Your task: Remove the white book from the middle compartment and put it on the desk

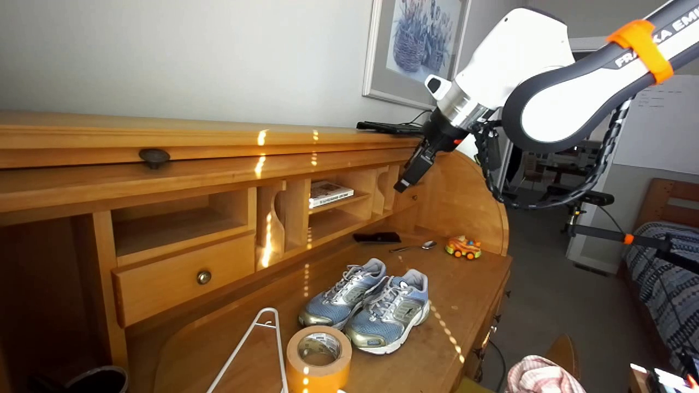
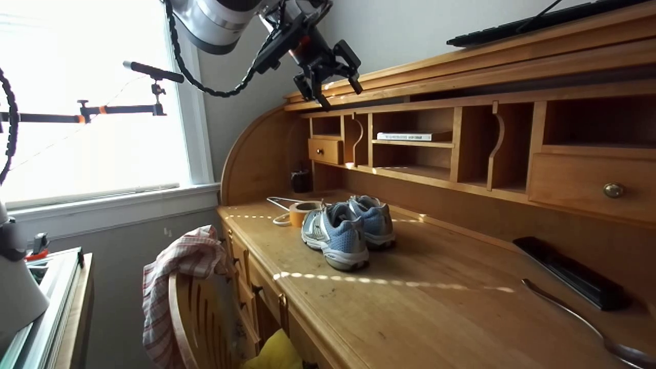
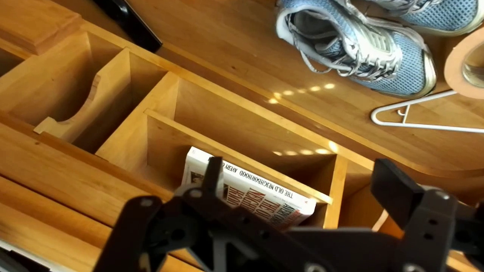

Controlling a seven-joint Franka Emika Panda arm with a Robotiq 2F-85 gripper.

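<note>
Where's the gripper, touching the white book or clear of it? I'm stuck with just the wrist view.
Observer: Clear of it: both exterior views show a gap between the gripper and the white book.
Operator: Anything on the desk by that black object that I'm missing?
Observer: Yes, a spoon lies beside it, seen in both exterior views.
Operator: Anything else near the spoon?
Observer: A toy car stands by the curved side panel, in an exterior view.

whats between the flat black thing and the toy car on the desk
A spoon lies on the desk between the flat black thing and the toy car, as an exterior view shows.
</note>
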